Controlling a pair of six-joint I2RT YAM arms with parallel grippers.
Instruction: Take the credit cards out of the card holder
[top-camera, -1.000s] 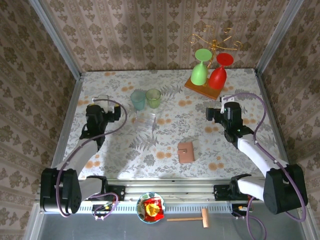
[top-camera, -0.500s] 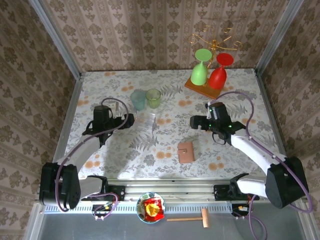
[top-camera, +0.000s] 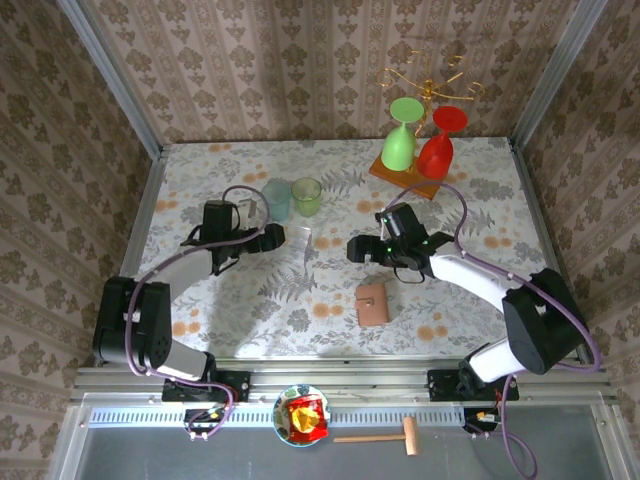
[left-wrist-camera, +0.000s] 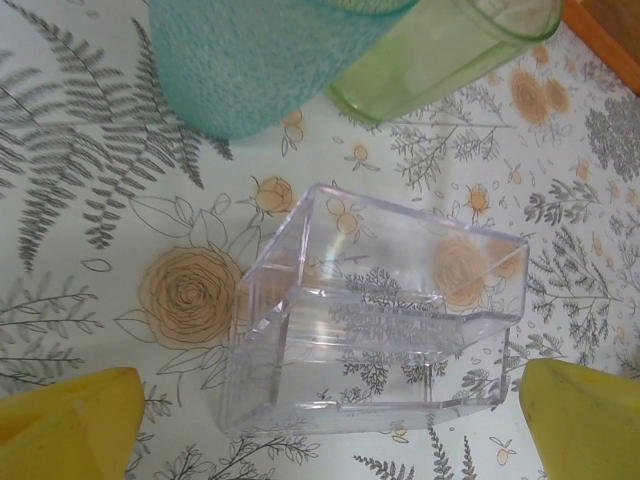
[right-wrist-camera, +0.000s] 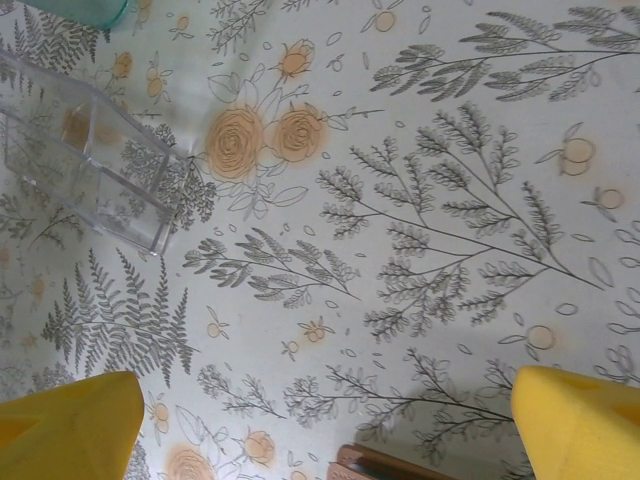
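Observation:
The card holder (top-camera: 373, 303) lies closed on the table right of centre, tan-brown side up. Its top edge (right-wrist-camera: 400, 468) shows at the bottom of the right wrist view. The credit cards are hidden. My right gripper (top-camera: 356, 248) hovers open just above and left of the card holder, its yellow fingertips (right-wrist-camera: 580, 420) wide apart over bare tablecloth, and the right gripper (right-wrist-camera: 320, 430) holds nothing. My left gripper (top-camera: 274, 238) stands open at the left of a clear plastic box (top-camera: 301, 245). In the left wrist view that clear plastic box (left-wrist-camera: 370, 320) lies just ahead of the open, empty left gripper (left-wrist-camera: 325, 430).
A teal cup (top-camera: 276, 198) and a green cup (top-camera: 307, 195) stand behind the clear box. A wooden board (top-camera: 405, 178) with green and red goblets is at the back right. A bowl with a snack packet (top-camera: 303, 415) and a wooden mallet (top-camera: 385, 436) lie beyond the near rail.
Both arms have swung inward toward the table's middle: the left gripper to the right up to the clear box, the right gripper to the left above the card holder. Both stay open.

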